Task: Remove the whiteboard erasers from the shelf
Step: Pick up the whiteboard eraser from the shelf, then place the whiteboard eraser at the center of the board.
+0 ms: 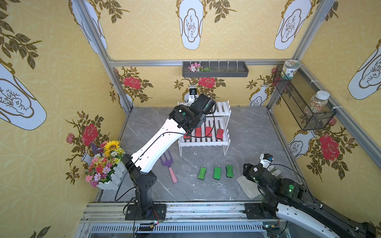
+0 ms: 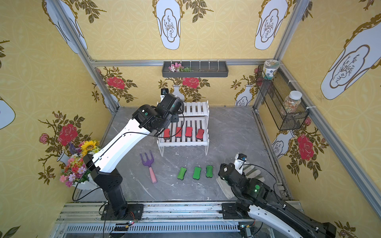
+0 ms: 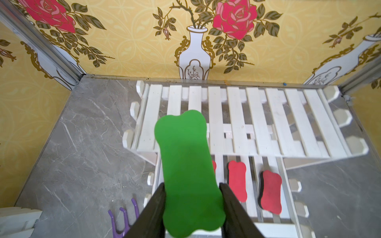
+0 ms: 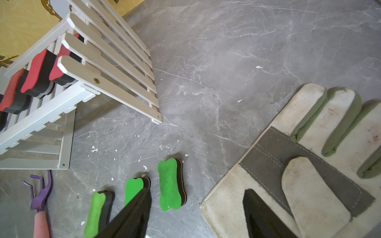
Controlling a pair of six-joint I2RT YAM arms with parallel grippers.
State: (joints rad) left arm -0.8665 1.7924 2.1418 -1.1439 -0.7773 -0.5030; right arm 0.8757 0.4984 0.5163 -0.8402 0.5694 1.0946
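Shelf (image 1: 206, 142) at twelve o'clock on desk (image 1: 257, 134) — four red erasers (image 2: 188, 131) on lower tier; green eraser (image 3: 185, 164) pinched in left claw (image 3: 192, 187) at shelf's nine-o'clock side; three green erasers (image 1: 216, 172) on desk at six o'clock; right claw (image 4: 196, 191) spread — beside glove (image 4: 309, 154).

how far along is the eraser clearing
Done: three green erasers lie on the table. In hand: the left gripper grips the fourth green eraser at the shelf. Left: four red erasers on its lower tier.
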